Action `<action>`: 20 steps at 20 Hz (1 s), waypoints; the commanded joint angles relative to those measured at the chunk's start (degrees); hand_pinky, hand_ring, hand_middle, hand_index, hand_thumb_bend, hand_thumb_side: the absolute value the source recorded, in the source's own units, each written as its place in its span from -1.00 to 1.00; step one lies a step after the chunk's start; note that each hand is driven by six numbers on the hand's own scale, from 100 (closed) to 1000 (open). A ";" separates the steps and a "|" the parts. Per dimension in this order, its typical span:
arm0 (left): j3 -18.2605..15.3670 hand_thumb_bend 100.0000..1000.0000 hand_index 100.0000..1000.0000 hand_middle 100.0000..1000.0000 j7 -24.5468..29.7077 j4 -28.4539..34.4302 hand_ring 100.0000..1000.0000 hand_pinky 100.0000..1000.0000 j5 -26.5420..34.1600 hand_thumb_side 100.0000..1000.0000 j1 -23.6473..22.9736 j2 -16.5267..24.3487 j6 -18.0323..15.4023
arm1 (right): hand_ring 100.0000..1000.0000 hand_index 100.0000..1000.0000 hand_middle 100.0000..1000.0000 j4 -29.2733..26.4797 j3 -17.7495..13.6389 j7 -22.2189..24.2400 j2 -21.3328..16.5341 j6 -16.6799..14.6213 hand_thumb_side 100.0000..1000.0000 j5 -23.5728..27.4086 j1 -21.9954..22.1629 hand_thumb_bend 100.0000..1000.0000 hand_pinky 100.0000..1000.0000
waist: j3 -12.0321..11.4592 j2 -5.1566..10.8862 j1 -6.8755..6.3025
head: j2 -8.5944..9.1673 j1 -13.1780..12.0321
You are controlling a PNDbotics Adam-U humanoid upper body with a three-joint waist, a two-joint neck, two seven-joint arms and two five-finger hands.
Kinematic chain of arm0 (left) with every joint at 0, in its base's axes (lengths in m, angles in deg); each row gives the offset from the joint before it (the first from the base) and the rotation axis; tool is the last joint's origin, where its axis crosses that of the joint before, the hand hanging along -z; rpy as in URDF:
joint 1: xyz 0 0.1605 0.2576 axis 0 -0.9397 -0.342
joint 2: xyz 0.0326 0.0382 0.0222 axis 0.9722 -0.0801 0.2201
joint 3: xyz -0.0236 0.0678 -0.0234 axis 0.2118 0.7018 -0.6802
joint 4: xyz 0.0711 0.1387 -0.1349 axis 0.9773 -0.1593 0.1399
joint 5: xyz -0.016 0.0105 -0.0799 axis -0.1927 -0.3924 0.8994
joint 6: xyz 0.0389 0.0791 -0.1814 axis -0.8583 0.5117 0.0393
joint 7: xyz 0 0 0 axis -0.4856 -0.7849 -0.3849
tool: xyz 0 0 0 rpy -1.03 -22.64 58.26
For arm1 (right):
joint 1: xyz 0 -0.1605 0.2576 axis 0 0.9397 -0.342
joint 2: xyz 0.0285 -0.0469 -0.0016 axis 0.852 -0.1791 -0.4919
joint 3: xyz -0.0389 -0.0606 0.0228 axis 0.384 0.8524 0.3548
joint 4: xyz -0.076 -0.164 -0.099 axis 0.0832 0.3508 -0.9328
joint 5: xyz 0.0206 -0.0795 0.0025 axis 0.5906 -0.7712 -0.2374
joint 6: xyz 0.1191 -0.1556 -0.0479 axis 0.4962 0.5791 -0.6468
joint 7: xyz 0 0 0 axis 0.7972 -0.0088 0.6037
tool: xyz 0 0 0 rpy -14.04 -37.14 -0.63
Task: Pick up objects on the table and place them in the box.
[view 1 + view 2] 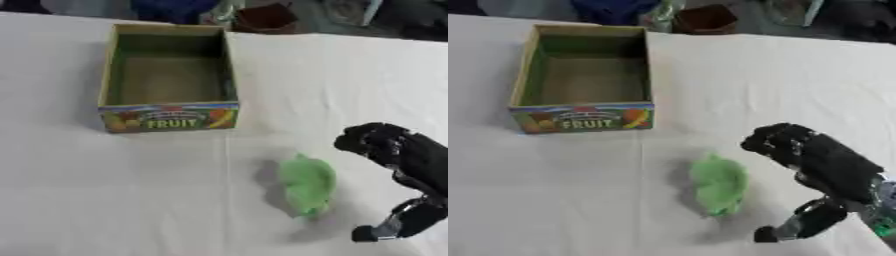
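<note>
A light green, leafy-looking object [307, 184] lies on the white table, in front of and to the right of the box. The cardboard box [168, 118] stands open-topped with a "FRUIT" label on its near wall; its inside looks bare. My right hand [815, 160] hovers just right of the green object, not touching it. Its fingers curl at the top and its thumb [798, 225] reaches down and left below, with an open gap between them. The left hand does not show.
The white table [131, 200] stretches wide to the left and front of the box. Beyond the far edge sit dark items: a blue shape [171, 9] and a brownish container [262, 17].
</note>
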State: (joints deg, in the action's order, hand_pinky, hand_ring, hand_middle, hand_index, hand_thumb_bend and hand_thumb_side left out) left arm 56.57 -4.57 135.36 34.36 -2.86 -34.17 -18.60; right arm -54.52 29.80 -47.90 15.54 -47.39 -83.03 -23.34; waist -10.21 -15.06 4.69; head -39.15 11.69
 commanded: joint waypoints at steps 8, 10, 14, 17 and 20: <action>0.15 -1.00 0.03 -0.22 0.40 1.12 -0.32 -0.26 -0.19 0.44 0.56 0.88 0.01 | 0.69 0.87 0.51 -1.06 1.88 4.79 -4.60 2.21 0.61 4.54 -3.60 0.35 0.56 | -0.45 0.53 -0.09 | 1.15 0.71; 0.19 -1.00 0.03 -0.22 0.51 1.12 -0.32 -0.26 -0.20 0.44 0.56 0.80 0.02 | 0.68 0.86 0.49 -1.06 2.80 5.96 -4.78 2.82 0.58 5.08 -4.28 0.33 0.56 | -0.65 0.44 -0.06 | 1.12 0.97; 0.23 -1.00 0.02 -0.22 0.71 1.12 -0.32 -0.26 -0.22 0.44 0.61 0.66 -0.01 | 0.67 0.83 0.45 -1.06 4.47 8.43 -4.88 3.97 0.52 5.63 -5.80 0.28 0.55 | -1.01 0.16 -0.03 | 1.14 1.25; 0.28 -1.00 0.02 -0.22 0.86 1.12 -0.32 -0.26 -0.20 0.44 0.68 0.54 -0.04 | 0.67 0.83 0.44 -1.06 5.81 10.52 -4.86 4.49 0.47 5.61 -6.69 0.26 0.55 | -1.24 -0.03 -0.02 | 1.23 1.51; 0.31 -1.00 0.02 -0.22 0.97 1.12 -0.32 -0.26 -0.19 0.44 0.72 0.44 -0.06 | 0.67 0.83 0.44 -1.06 6.99 12.59 -4.61 5.05 0.44 5.58 -7.30 0.24 0.55 | -1.44 -0.18 -0.04 | 1.40 1.67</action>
State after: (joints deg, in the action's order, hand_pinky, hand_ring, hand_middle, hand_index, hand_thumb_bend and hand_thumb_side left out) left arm 56.81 -3.78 135.36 34.36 -2.53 -34.29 -18.55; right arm -54.57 36.83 -36.12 12.63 -42.49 -77.81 -30.19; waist -11.69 -15.93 4.81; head -38.49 13.17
